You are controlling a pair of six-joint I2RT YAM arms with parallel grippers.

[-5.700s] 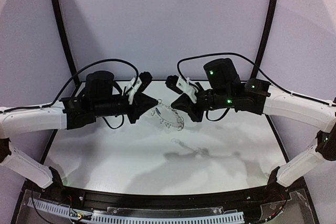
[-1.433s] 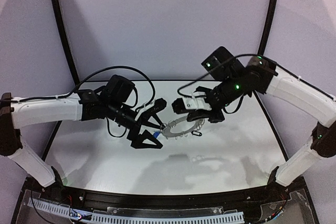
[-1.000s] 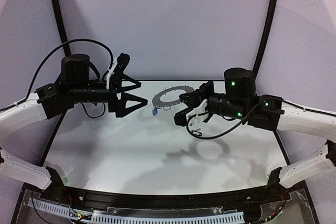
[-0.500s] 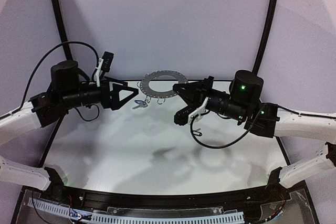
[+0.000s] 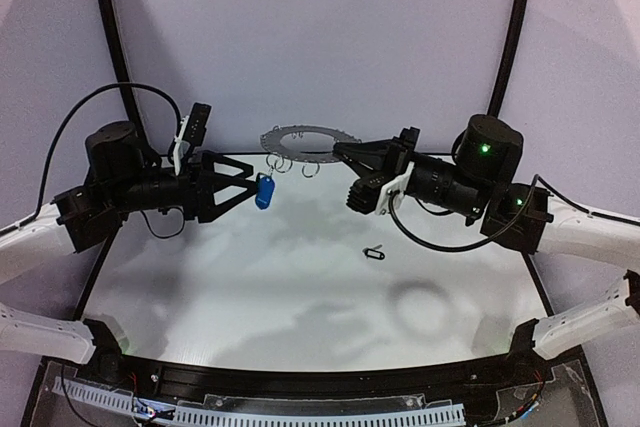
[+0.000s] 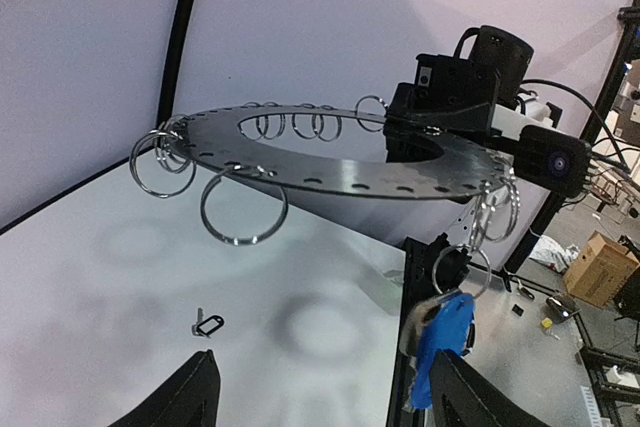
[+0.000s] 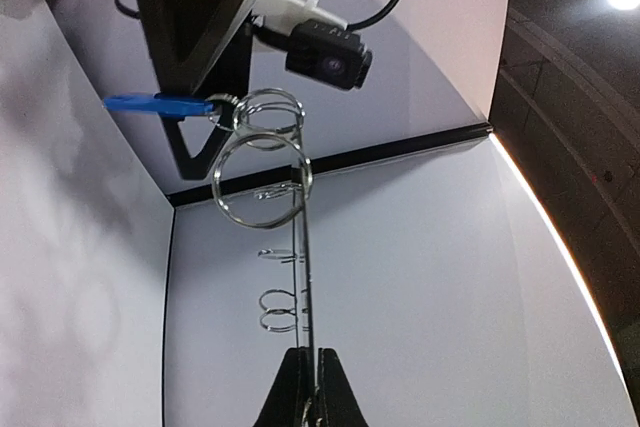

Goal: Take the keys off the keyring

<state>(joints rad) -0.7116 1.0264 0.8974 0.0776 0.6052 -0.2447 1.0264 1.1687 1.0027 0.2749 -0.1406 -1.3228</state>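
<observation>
The keyring (image 5: 300, 137) is a flat dark disc fringed with wire loops, held level in the air. My right gripper (image 5: 340, 150) is shut on its right rim; in the right wrist view the keyring (image 7: 305, 277) shows edge-on between the fingertips (image 7: 300, 387). The blue key (image 5: 264, 191) hangs from a loop at the keyring's left side. My left gripper (image 5: 251, 183) is open, with the blue key (image 6: 440, 345) just beyond the tip of the right finger (image 6: 465, 397). The black key (image 5: 374, 253) lies on the table, apart from the keyring.
Several empty wire loops (image 6: 243, 209) dangle from the keyring's rim. The white table (image 5: 250, 287) lies below, with black frame posts (image 5: 112, 37) at the back corners. Beyond the table's right edge stands a cardboard box (image 6: 600, 265).
My right gripper has raised the keyring a little. The left gripper has hardly moved; the hanging blue key is just beyond its open jaws.
</observation>
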